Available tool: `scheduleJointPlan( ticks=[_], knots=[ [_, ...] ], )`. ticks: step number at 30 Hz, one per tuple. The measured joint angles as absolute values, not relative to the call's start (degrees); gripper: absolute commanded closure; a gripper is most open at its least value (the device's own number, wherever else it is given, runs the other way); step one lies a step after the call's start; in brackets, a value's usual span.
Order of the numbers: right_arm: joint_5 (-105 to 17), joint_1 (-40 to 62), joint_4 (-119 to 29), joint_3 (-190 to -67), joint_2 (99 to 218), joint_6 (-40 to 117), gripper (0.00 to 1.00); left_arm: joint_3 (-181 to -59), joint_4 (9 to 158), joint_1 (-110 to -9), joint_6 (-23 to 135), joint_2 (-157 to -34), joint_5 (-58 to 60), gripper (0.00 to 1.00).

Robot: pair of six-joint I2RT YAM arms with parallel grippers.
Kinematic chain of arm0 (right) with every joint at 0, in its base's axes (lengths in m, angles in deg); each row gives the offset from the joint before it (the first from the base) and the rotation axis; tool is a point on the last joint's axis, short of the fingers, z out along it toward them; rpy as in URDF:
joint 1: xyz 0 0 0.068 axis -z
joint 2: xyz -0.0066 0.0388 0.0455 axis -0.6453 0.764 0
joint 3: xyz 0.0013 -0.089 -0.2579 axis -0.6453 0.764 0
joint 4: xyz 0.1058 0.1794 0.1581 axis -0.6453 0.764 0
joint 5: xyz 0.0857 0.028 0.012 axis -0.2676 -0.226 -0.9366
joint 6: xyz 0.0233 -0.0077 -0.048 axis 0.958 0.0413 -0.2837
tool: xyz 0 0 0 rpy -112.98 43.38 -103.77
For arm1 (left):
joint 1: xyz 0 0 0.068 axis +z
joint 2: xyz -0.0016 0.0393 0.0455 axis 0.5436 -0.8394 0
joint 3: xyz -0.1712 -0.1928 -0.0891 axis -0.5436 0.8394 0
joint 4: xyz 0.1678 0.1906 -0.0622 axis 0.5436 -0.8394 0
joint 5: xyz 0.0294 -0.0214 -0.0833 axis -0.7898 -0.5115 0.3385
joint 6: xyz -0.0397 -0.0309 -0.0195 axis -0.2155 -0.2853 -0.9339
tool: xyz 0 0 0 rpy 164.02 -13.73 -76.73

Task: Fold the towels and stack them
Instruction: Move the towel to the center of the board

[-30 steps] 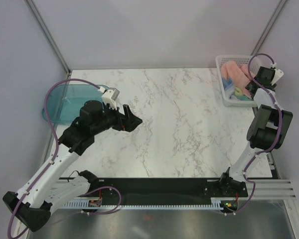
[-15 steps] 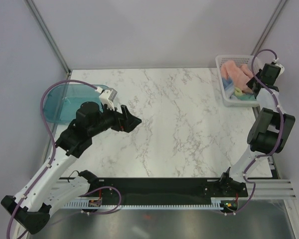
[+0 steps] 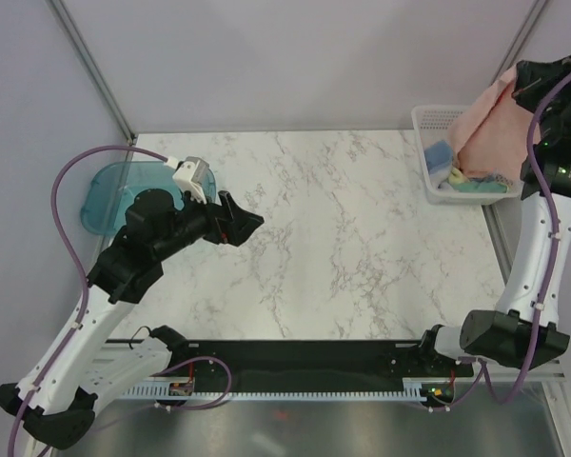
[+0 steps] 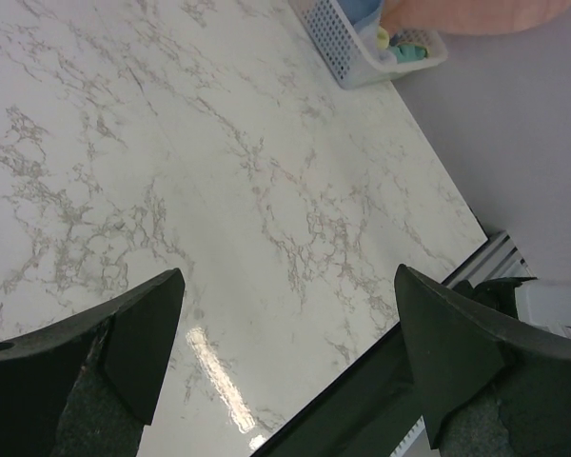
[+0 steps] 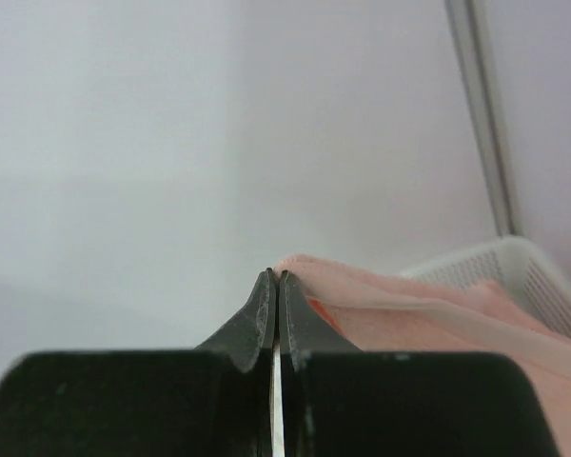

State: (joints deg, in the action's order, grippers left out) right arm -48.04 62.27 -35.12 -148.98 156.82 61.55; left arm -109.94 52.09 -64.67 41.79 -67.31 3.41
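Holding salmon towel high w/ R hand.

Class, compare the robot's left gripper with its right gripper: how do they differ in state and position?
The left gripper is open and empty; the right gripper is shut on the pink towel. The left hovers over the marble table; the right is high up by the white basket at the far right. Both are black two-finger grippers.

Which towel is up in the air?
The pink towel, held up by the right pincer; the blue towel and the yellow-teal towel lie in the basket.
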Motion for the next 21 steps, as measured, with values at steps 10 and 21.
scheduleJointPlan(
  ticks=[10, 21],
  knots=[
    [-63.5, 52.5, -39.8, -152.5, 146.4, 78.0, 1.00, -116.3, 50.0, -64.7, 41.8, -67.7, 5.4, 0.00],
    [-56.6, 17.0, -35.7, -128.1, 145.1, 78.6, 1.00, -114.1, 49.0, -64.7, 39.9, -64.8, 8.2, 0.02]
  ],
)
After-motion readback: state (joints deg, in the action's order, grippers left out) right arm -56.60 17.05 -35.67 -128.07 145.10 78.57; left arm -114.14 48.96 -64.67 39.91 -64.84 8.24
